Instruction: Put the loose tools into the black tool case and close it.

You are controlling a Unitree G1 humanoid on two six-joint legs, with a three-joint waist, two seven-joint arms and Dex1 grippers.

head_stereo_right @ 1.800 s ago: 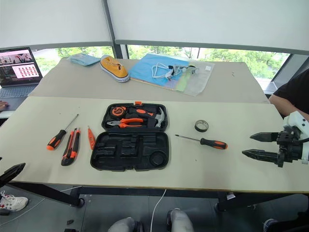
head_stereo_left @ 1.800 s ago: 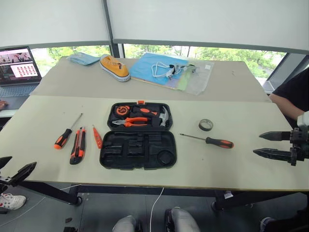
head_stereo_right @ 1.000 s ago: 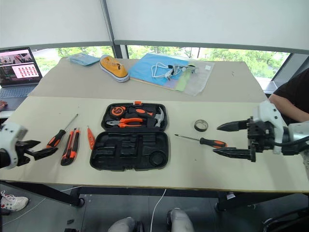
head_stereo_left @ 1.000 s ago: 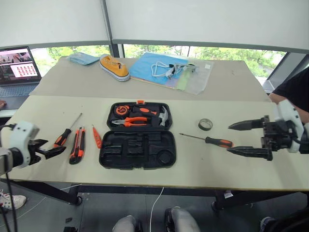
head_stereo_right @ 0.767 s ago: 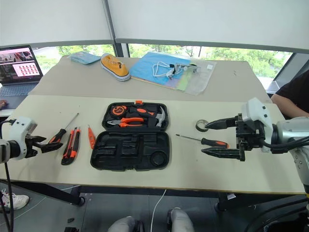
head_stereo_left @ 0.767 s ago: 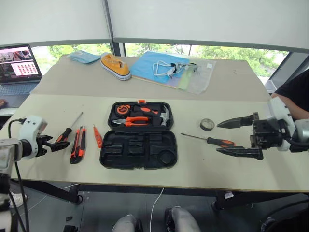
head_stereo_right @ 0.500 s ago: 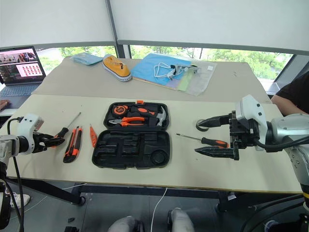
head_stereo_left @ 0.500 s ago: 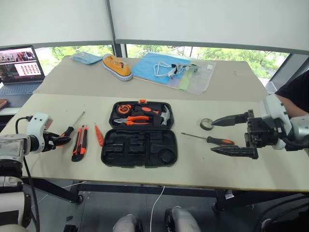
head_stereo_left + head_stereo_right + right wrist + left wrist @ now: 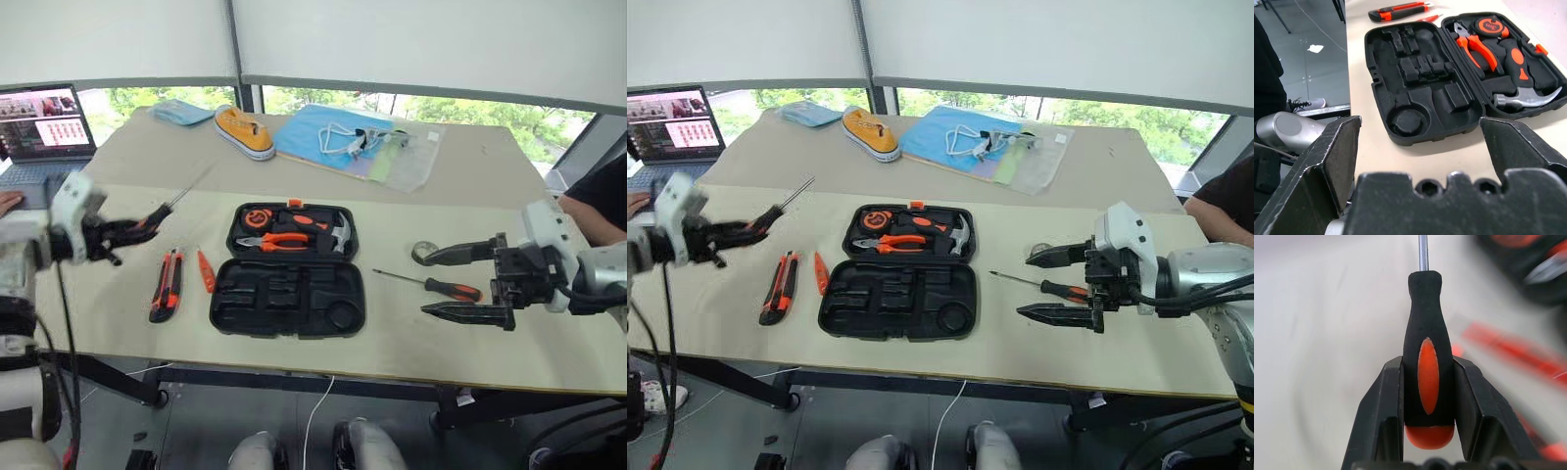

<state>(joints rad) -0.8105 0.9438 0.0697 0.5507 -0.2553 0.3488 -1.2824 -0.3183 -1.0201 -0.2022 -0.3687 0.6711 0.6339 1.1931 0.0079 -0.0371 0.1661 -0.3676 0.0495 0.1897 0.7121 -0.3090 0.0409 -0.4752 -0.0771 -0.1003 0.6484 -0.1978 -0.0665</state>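
while the left gripper [image 9: 1427, 396] clamps a screwdriver [image 9: 1427, 357] handle above the table [image 9: 411, 333], the right gripper [image 9: 468, 284] gapes wide, empty.

The tape roll [image 9: 1037, 252] sits half hidden behind the right gripper [image 9: 1040, 285] (upper finger).

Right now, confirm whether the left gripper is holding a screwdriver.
Yes: the left gripper is shut on the orange-black handle of a screwdriver, its shaft pointing away.
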